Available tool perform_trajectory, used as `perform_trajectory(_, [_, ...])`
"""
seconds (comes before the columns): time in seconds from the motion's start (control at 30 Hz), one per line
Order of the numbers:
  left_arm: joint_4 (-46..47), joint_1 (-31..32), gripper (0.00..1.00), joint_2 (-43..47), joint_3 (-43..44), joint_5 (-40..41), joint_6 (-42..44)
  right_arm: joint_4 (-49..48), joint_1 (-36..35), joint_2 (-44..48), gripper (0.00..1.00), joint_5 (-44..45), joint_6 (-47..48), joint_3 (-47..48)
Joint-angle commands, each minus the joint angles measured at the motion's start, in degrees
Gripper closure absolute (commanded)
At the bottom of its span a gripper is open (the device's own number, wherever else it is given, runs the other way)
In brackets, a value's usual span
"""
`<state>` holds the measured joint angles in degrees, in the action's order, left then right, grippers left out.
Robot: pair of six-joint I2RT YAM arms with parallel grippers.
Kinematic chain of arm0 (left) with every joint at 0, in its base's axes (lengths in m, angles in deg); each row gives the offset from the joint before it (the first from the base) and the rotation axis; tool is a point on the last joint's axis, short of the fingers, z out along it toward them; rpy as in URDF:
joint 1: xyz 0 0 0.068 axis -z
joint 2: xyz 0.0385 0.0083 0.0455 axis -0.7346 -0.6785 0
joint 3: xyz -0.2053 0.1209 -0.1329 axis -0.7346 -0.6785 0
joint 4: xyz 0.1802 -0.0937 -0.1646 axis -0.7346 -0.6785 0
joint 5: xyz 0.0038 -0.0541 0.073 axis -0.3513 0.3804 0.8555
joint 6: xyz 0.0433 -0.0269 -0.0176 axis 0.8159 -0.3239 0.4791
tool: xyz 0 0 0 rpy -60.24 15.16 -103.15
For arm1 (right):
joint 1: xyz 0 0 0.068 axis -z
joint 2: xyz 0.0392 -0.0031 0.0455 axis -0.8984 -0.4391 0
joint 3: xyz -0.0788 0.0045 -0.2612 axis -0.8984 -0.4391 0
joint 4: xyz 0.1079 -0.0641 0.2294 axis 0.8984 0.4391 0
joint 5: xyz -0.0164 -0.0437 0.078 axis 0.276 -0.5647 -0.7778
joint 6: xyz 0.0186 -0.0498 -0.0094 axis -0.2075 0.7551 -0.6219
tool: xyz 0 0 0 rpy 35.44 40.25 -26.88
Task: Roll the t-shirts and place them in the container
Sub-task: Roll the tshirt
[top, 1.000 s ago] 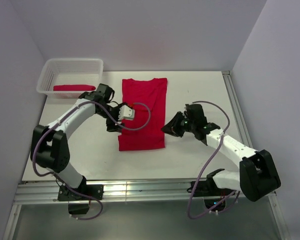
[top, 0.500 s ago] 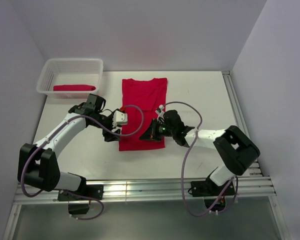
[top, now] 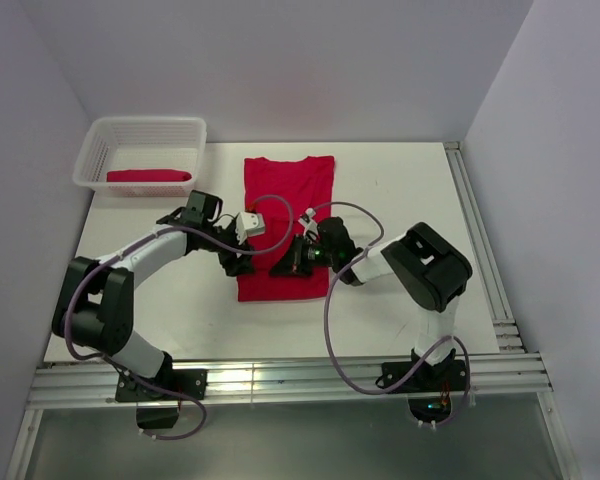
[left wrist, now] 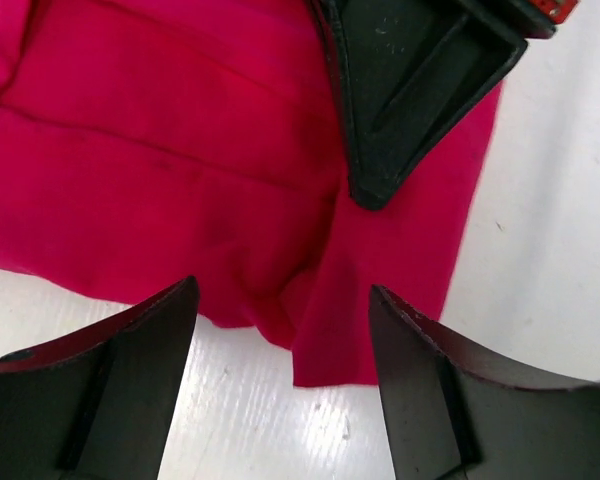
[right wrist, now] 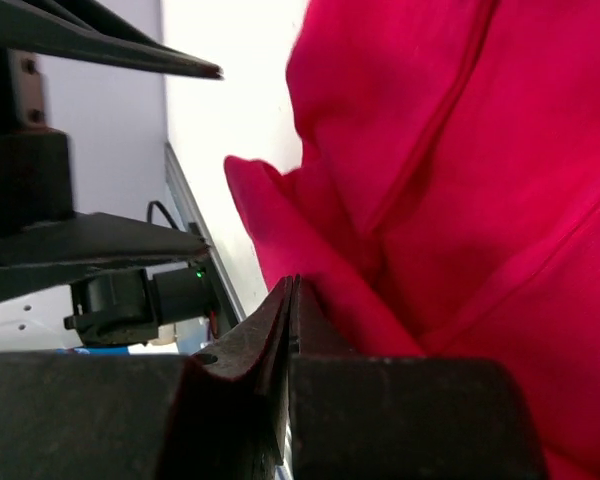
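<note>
I judge the crimson-red cloth t-shirt (top: 288, 200) soft and limp, best taken at its near hem; left gripper (left wrist: 285, 295) is apart, right gripper (right wrist: 292, 290) together.

A: How many red t-shirts (top: 288, 200) (top: 148, 177) do you count?
B: Two, both plain crimson.
A: And what else?
B: One white lattice basket (top: 100, 150), two robot arms, one left arm (top: 145, 250) and one right arm (top: 380, 263), and one counter (top: 400, 190).

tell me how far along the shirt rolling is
Done: the first t-shirt lies bundled in the basket. In hand: the second t-shirt, folded into a strip on the table, has the right jaws shut on its near hem, left jaws open beside. Left: rolling it up.
</note>
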<state>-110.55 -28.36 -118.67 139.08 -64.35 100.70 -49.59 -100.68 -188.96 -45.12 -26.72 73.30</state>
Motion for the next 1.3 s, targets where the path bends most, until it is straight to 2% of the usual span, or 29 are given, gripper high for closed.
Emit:
perform_trajectory(0.0, [8.2, 1.8, 0.26, -1.9, -0.8, 2.6, -5.0, -11.4, 2.3, -2.2, 1.00, -3.4, -1.3, -0.6])
perform_trajectory(0.13, [11.4, 4.2, 0.26, -4.3, -1.2, 5.0, -7.6, -11.8, 4.7, -4.7, 1.00, -5.1, -0.1, 2.2])
perform_trajectory(0.4, [12.6, 5.0, 0.26, -5.0, -1.1, 7.9, -8.9, -9.7, 6.3, -7.2, 1.00, -7.3, 3.5, 6.8])
perform_trajectory(0.6, [11.4, 5.1, 0.26, -2.7, -0.6, 9.9, -9.7, -0.3, 7.2, 2.8, 1.00, -4.8, 10.6, 7.3])
perform_trajectory(0.77, [11.2, 4.9, 0.25, 2.3, -2.4, 9.7, -11.2, 9.6, 7.2, 14.7, 0.96, 3.5, 17.4, 0.5])
perform_trajectory(0.87, [11.3, 4.7, 0.23, 7.3, -4.1, 10.5, -12.6, 13.7, 6.8, 25.1, 0.87, 8.1, 20.3, -4.8])
perform_trajectory(0.9, [11.4, 4.7, 0.23, 8.4, -4.6, 10.7, -12.8, 15.3, 6.4, 27.2, 0.81, 9.9, 22.2, -5.9])
perform_trajectory(0.97, [11.6, 4.6, 0.22, 10.6, -6.9, 11.8, -12.2, 22.4, 3.6, 31.5, 0.74, 18.3, 24.8, -7.4])
perform_trajectory(1.0, [11.4, 4.5, 0.22, 13.1, -7.8, 12.1, -11.7, 24.7, 2.3, 35.5, 0.45, 22.0, 26.2, -7.8])
perform_trajectory(1.03, [11.5, 4.5, 0.22, 14.5, -8.6, 12.3, -10.7, 28.4, 1.0, 37.3, 0.28, 24.4, 26.7, -8.5])
perform_trajectory(1.07, [11.2, 4.5, 0.22, 15.9, -10.5, 12.2, -10.1, 30.0, -0.2, 39.0, 0.23, 25.9, 27.1, -8.8])
perform_trajectory(1.1, [10.8, 4.4, 0.22, 18.5, -11.3, 12.1, -9.3, 31.6, -1.5, 41.7, 0.00, 29.4, 26.9, -9.1])
perform_trajectory(1.27, [4.7, 4.4, 0.23, 26.6, -15.7, 8.5, -1.5, 41.1, -5.7, 50.5, 0.00, 39.5, 26.8, -11.1])
